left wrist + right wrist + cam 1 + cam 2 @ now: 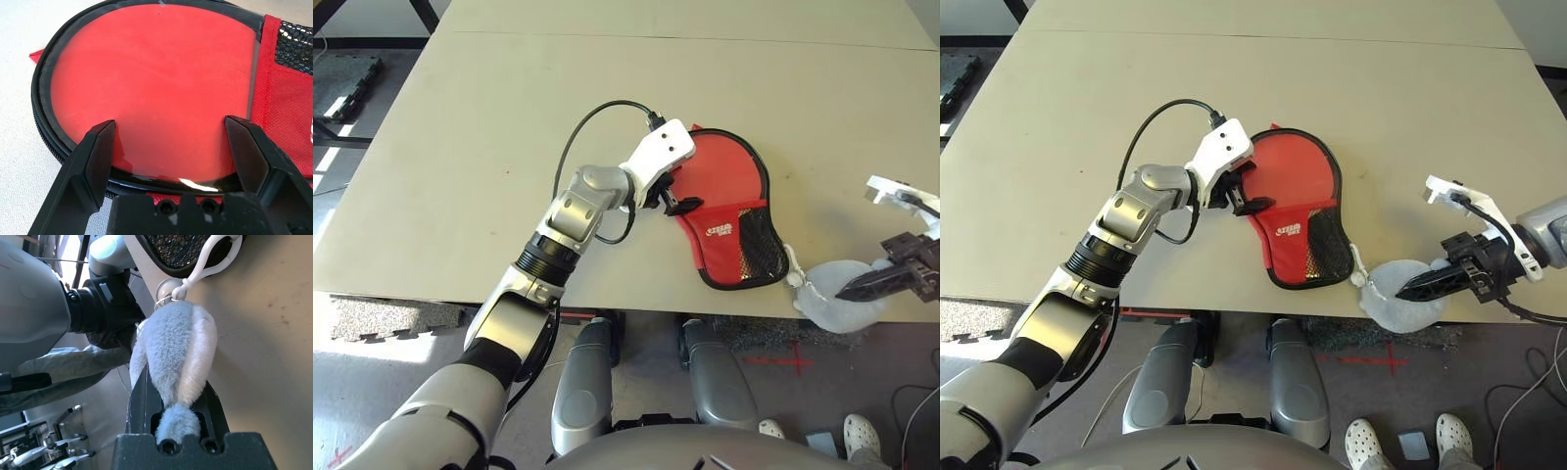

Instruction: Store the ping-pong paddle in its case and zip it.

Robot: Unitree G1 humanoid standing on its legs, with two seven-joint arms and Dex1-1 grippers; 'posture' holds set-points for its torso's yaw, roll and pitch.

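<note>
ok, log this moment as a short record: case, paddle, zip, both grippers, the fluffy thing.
case: red with black trim, lying flat on the table, rounded end away from the robot
mesh pocket: black, on the case's near half
paddle: inside the case
zip: runs along the case edge; can't tell if fully closed
left gripper: open, over the case's rounded part
right gripper: shut on the grey fluffy thing
fluffy thing: at the table's near edge, beside a white cord

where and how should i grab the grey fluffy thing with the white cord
Probably best by the narrow, bunched end of the fluffy thing, coming from the side away from the case: that end is slim enough to sit between two fingers, as the right gripper already has it, while the part nearer the cord spreads wider.
</note>
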